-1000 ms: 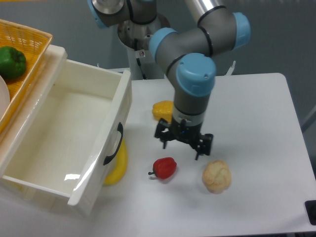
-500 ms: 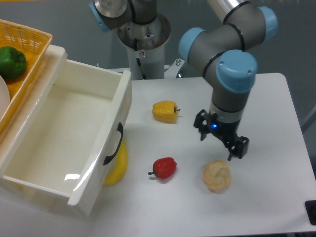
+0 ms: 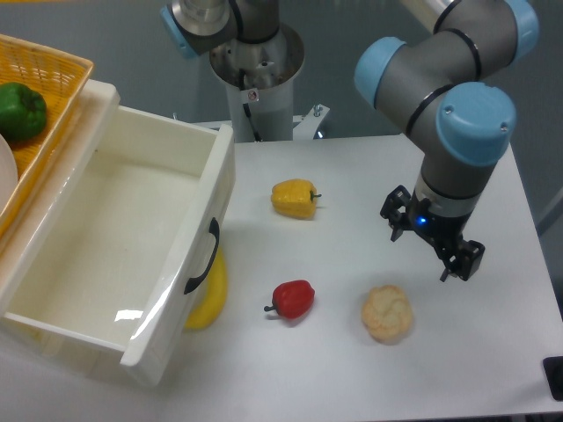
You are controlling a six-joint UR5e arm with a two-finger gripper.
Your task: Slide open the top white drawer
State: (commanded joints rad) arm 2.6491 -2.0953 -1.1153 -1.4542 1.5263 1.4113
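The top white drawer (image 3: 132, 255) was on the left side of the table (image 3: 493, 352), and it was pulled far out. You could look right down into it, and the inside was bare and white. Its curved black handle (image 3: 204, 255) was on the front panel, facing the middle of the table. Something yellow (image 3: 211, 294) peeked out from under the drawer's front, just below the handle.

The gripper (image 3: 429, 249) was well away from the drawer, over on the right side of the table. It hung above the table top with its two fingers spread apart and nothing between them. It was not touching anything.

A yellow pepper (image 3: 294, 198) lay near the middle of the table, farther back. A red pepper (image 3: 293, 300) lay nearer the front, between the drawer and a pale bread roll (image 3: 387, 313). The roll sat just in front of the gripper.

At the far left, above the drawer, an orange basket (image 3: 53, 97) held a green pepper (image 3: 19, 111).
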